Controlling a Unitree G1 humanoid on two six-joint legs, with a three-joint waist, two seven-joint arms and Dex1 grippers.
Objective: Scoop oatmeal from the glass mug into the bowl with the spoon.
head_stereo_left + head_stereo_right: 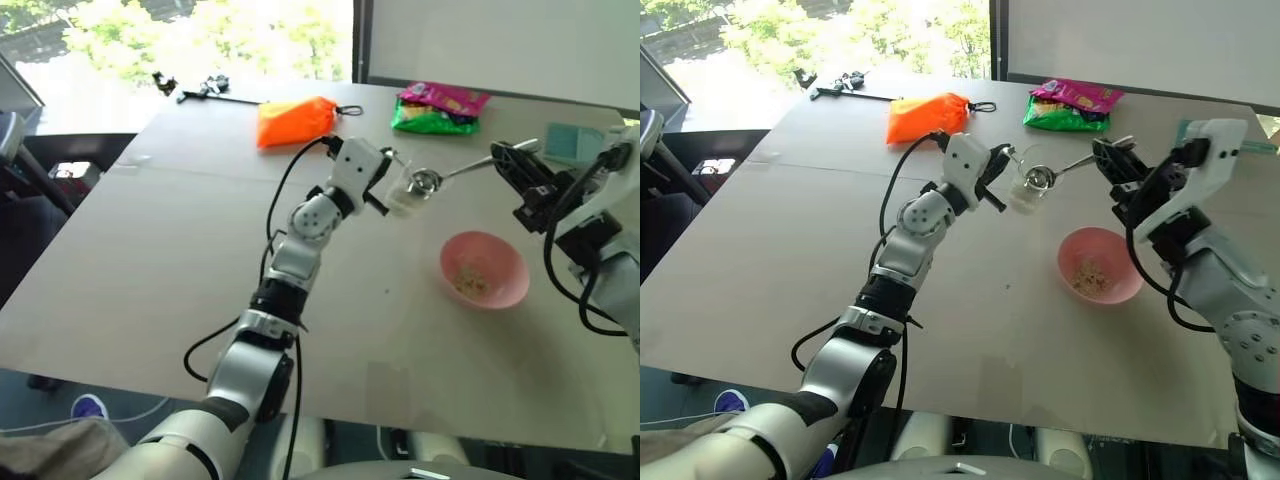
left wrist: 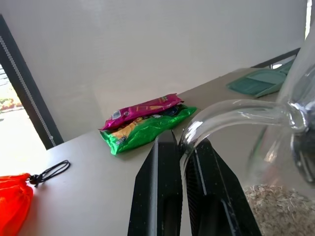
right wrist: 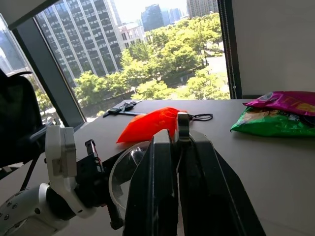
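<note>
Left gripper (image 1: 1002,172) clamped on the thin handle of the glass mug (image 1: 1027,190), mug held lifted above the table (image 1: 790,260), about mid-table toward the far side; oatmeal (image 2: 278,209) lies as a pale flaky layer in the mug's bottom. Right gripper (image 1: 1110,158) pinched shut on the handle end of the spoon (image 1: 1060,170); spoon runs leftward, its oval head at the mug's rim, over the opening. Bowl (image 1: 1099,264) sits on the table nearer than and right of the mug, below the right gripper, apart from both; a small clump of pale flakes lies inside it. Far side: green and pink snack packet (image 1: 1072,106) beyond the mug; orange pouch (image 1: 928,116) to its left; teal tray (image 1: 573,142) at the far right edge; black clips (image 1: 840,85) at the far left corner.
</note>
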